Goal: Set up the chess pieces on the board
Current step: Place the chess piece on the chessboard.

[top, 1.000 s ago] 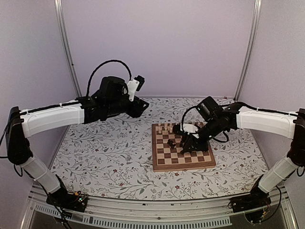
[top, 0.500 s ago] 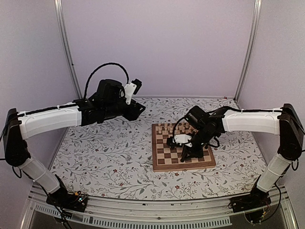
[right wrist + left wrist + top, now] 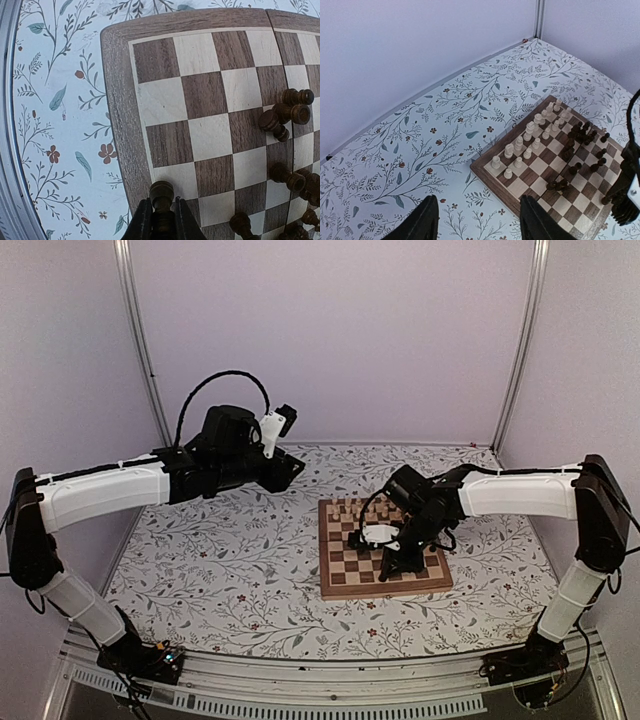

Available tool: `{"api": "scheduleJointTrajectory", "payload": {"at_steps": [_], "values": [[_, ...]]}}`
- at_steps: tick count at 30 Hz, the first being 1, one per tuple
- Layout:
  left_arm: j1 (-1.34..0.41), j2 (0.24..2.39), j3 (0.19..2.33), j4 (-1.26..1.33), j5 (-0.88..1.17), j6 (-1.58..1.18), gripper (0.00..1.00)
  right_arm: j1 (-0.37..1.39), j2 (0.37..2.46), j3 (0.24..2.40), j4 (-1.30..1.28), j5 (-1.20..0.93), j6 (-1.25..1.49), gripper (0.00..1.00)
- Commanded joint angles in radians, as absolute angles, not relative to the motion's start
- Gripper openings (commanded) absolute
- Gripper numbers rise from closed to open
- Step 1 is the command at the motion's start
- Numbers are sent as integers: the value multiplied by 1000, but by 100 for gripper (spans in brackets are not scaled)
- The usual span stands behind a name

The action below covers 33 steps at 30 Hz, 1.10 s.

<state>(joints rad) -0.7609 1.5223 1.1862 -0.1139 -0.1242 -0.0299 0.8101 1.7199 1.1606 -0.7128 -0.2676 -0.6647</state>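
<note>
The board (image 3: 385, 589) lies right of centre on the floral cloth. Pale chess pieces (image 3: 348, 508) stand in rows at its far left edge (image 3: 530, 135). Dark pieces (image 3: 580, 140) are scattered over its middle, some lying down (image 3: 285, 112). My right gripper (image 3: 392, 565) hangs low over the board's near half, shut on a dark piece (image 3: 161, 192) held upright over a light square beside the wooden border (image 3: 117, 100). My left gripper (image 3: 290, 468) hovers high over the cloth at the back left, open and empty (image 3: 477, 210), well short of the board (image 3: 490, 180).
Floral cloth (image 3: 230, 560) covers the table to the left and in front of the board. Purple walls (image 3: 330, 340) close in the back and sides, with a metal rail (image 3: 300, 680) at the near edge.
My right arm lowered toward the board, carrying the dark piece. My left arm drew back slightly to the left, still open.
</note>
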Motion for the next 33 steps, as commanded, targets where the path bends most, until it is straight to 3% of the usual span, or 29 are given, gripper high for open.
{"api": "scheduleJointTrajectory", "payload": {"at_steps": [1,13,21,33], "values": [[-756,1490,1193,-119,-121,-21,57,819,1741,1193,-716,-266,-646,6],[-768,1490,1196,-125,-119,-20,58,836,1778,1212,-709,-233,-635,15],[-779,1489,1199,-130,-126,-12,58,842,1765,1223,-708,-208,-620,32],[-782,1495,1202,-136,-129,-7,58,841,1727,1235,-733,-212,-632,39]]}}
